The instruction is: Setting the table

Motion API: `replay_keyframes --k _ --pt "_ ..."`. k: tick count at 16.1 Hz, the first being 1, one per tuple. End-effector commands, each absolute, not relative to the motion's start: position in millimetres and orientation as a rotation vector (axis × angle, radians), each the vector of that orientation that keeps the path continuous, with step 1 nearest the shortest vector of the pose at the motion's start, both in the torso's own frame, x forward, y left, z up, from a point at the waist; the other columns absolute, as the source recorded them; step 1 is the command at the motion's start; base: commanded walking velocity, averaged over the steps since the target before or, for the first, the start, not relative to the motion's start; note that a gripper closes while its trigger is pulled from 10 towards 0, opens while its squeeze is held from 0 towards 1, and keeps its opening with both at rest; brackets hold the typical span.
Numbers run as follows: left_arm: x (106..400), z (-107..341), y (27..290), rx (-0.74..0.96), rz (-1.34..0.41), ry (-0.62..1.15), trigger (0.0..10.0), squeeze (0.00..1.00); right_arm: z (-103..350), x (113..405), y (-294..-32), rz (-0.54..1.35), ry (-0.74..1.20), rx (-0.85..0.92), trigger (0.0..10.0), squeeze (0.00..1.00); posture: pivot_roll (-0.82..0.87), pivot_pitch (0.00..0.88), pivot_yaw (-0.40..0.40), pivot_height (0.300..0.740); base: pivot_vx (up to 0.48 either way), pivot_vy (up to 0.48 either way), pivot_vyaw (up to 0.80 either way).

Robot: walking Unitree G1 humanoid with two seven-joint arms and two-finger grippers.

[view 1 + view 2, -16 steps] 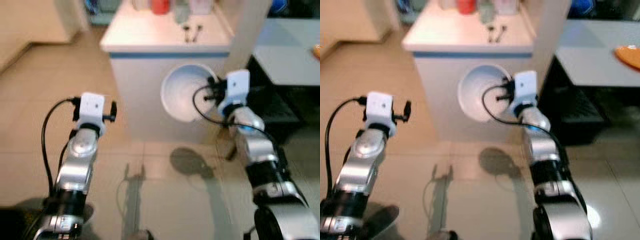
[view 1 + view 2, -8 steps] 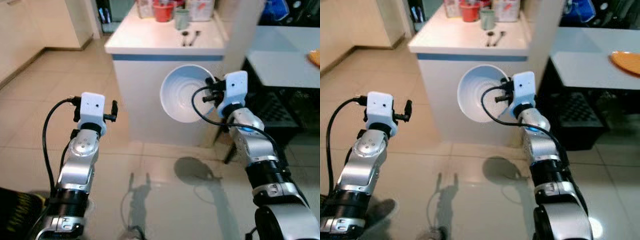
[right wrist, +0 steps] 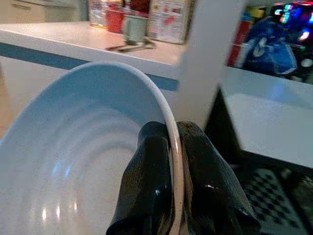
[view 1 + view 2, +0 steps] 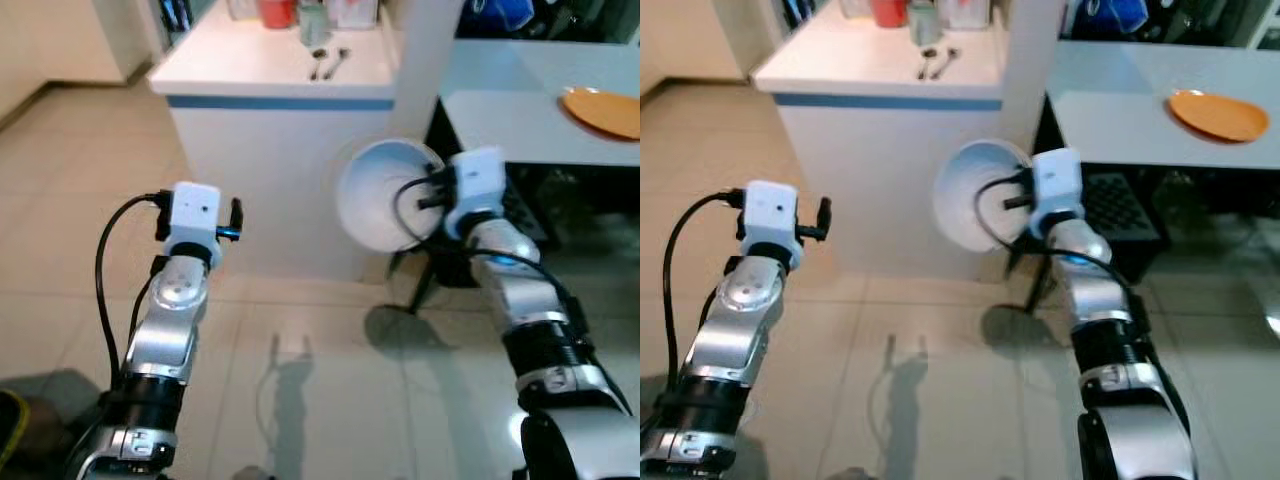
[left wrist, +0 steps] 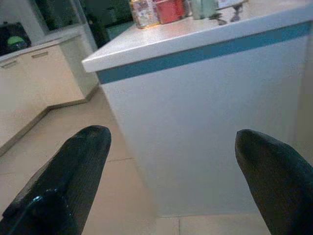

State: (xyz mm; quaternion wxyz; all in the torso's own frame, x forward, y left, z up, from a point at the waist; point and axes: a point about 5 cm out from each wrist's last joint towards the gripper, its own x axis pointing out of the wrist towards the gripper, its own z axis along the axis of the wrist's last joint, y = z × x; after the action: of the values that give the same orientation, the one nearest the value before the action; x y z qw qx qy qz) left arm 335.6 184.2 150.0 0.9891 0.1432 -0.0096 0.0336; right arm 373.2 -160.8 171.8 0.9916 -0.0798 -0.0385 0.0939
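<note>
bowl (image 3: 88,147): lower part + left side cut off by frame edge in right wrist view
right gripper (image 3: 175,191): fingertips in frame; one finger behind bowl rim
left gripper (image 5: 171,181): finger bases cut off at frame bottom
counter (image 4: 270,60): jars at far end cropped by top edge, too blurry to ID
orange plate (image 4: 605,108): cut off by right edge in left eye view
spoons (image 4: 936,62): small, but two can be made out

White counter (image 4: 270,70) carries spoons (image 4: 328,62); table (image 4: 1120,100), orange plate (image 4: 1218,114).

You get bright, even light; soft shadows and glare lie on the floor (image 4: 330,350); slight blur throughout.
</note>
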Motion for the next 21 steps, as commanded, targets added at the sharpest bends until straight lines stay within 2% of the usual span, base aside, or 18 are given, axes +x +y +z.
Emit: replay_keyframes --k 1,6,21 --pt "335.7 150.2 192.5 0.301 0.094 -0.014 10.0 0.00 184.7 375.9 -149.3 0.213 -0.130 -0.155 10.0 0.00 0.06 0.066 0.020 0.740 0.000 0.000 0.00" --pt "333.7 148.1 187.6 0.267 0.080 -0.017 10.0 0.00 185.5 376.9 -148.5 0.213 -0.127 -0.169 10.0 0.00 0.06 0.075 0.007 0.740 0.000 0.000 0.00" --pt "336.5 149.6 185.1 0.255 0.056 -0.014 10.0 0.00 183.4 375.8 -148.7 0.202 -0.134 -0.176 10.0 0.00 0.06 0.064 0.025 0.740 0.480 0.000 0.00"
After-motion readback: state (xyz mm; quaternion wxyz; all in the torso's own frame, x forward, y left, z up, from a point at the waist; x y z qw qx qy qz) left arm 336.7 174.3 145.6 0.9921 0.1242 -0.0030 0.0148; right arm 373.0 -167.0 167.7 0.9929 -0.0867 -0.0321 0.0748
